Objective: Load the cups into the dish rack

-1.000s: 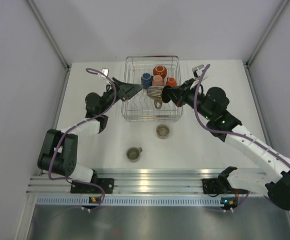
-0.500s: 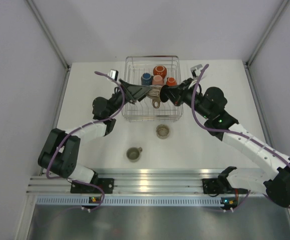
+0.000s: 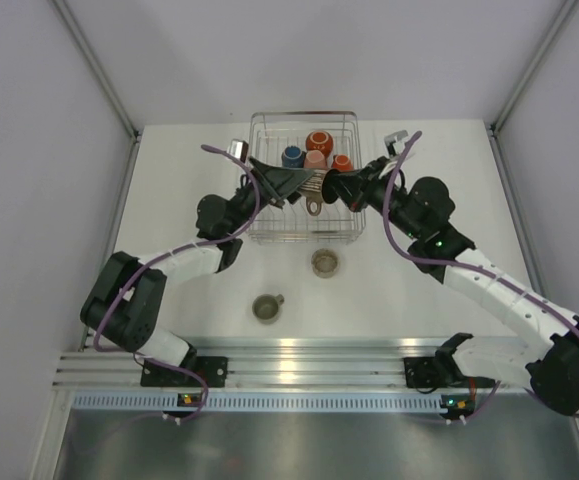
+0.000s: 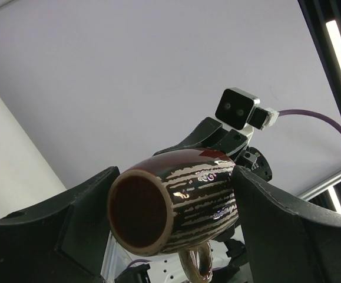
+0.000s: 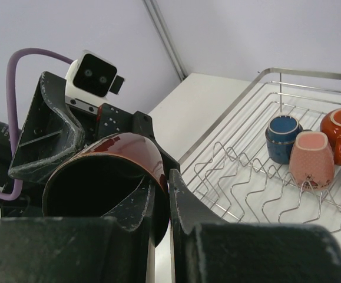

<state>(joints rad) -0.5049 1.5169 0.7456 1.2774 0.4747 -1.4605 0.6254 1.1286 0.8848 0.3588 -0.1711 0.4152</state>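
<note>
A dark cup [image 3: 312,185] with beige stripes hangs on its side above the dish rack [image 3: 253,232], handle down. My right gripper [image 3: 331,186] is shut on its rim, one finger inside the cup [image 5: 117,156] and one outside; the gripper [image 5: 164,194] pinches the wall. My left gripper [image 3: 294,180] is open, and its fingers [image 4: 76,230] stand on either side of the striped cup [image 4: 182,194]. Whether they touch it I cannot tell. In the rack stand a dark blue cup [image 3: 292,158], a pink cup [image 3: 315,160] and two orange cups [image 3: 319,142].
Two olive-grey cups [image 3: 324,262] [image 3: 267,307] stand on the white table in front of the rack. The rack's wire prongs [image 5: 258,183] lie below the held cup. Grey walls close in the table at the back and sides.
My left gripper has swung right over the rack's left edge and now straddles the striped cup. The right gripper has kept its hold and barely moved.
</note>
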